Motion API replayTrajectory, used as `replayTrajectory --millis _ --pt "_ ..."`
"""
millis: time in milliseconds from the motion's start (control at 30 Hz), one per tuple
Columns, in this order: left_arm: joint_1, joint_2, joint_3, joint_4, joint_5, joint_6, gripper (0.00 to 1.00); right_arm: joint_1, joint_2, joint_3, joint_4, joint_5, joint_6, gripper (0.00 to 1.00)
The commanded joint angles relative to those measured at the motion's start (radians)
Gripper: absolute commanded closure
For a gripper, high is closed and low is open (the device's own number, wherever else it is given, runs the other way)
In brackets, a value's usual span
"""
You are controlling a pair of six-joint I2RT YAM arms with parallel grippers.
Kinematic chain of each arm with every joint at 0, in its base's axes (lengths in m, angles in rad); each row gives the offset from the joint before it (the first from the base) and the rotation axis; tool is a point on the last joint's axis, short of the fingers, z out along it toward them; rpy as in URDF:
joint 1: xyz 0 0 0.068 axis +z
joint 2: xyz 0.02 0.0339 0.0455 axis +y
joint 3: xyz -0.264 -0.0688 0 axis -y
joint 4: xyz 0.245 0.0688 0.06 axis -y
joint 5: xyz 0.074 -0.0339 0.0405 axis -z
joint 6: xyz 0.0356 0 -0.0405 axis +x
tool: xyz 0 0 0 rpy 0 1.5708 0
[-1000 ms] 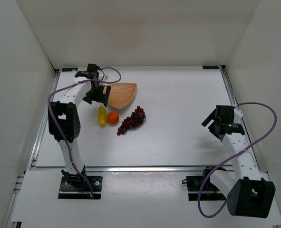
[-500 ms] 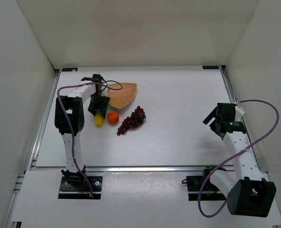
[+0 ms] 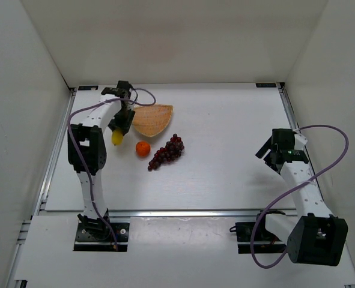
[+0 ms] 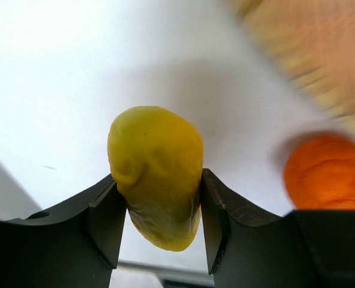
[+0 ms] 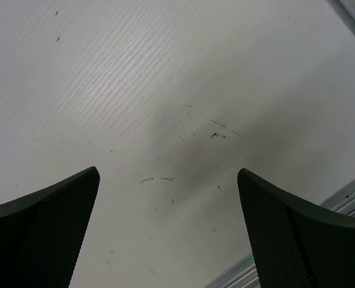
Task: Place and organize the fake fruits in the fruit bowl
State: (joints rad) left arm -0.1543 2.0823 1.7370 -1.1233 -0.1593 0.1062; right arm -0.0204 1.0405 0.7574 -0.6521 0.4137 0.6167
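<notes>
Nearby, orange (image 3: 142, 149) beside grapes (image 3: 168, 151), basket (image 3: 153, 119) beside clamped yellow fruit (image 3: 116, 137)

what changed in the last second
The left tool came down on the elongated yellow plastic fruit, shut on it and carried it left, away from the round orange fruit. The orange, the dark purple grape bunch, the tan woven wicker basket and the open right tool stayed put.
</notes>
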Motion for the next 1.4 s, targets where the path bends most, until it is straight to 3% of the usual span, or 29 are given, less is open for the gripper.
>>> replayTrajectory --millis 0,200,433,467,500,633,833,967,1067,1167,1367 --pt "-0.106 -0.125 0.125 0.1 -0.201 0.062 0.9 -0.004 0.024 0.037 0.025 0.022 -0.009 0.0" --pt "-0.212 -0.006 0.219 0.235 -0.223 0.136 0.84 -0.004 0.075 0.068 0.034 0.013 -0.009 0.0" --pt "-0.26 0.17 0.389 0.235 -0.304 0.171 0.71 -0.004 0.084 0.079 0.034 0.013 -0.04 0.0" --pt "-0.27 0.17 0.389 0.244 -0.304 0.171 0.55 -0.004 0.084 0.079 0.034 0.013 -0.04 0.0" --pt "-0.271 0.17 0.389 0.244 -0.304 0.171 0.31 -0.004 0.084 0.079 0.034 0.013 -0.04 0.0" --pt "-0.293 0.086 0.375 0.244 -0.304 0.171 0.0 -0.004 0.084 0.079 0.034 0.013 -0.04 0.0" --pt "-0.303 -0.128 0.21 0.191 -0.218 0.124 0.0 0.075 0.084 0.097 0.086 -0.082 -0.109 0.0" --pt "-0.303 -0.226 0.055 0.076 -0.051 0.101 0.0 0.192 0.131 0.144 0.106 -0.095 -0.132 0.0" --pt "-0.303 -0.272 -0.111 0.097 0.032 0.092 0.0 0.212 0.185 0.175 0.106 -0.151 -0.06 0.0" --pt "-0.303 -0.283 -0.208 0.141 0.084 0.079 0.0 0.221 0.225 0.198 0.115 -0.197 -0.005 0.0" --pt "-0.294 -0.176 -0.183 0.142 0.093 0.049 0.0 0.269 0.237 0.209 0.115 -0.188 0.005 0.0"
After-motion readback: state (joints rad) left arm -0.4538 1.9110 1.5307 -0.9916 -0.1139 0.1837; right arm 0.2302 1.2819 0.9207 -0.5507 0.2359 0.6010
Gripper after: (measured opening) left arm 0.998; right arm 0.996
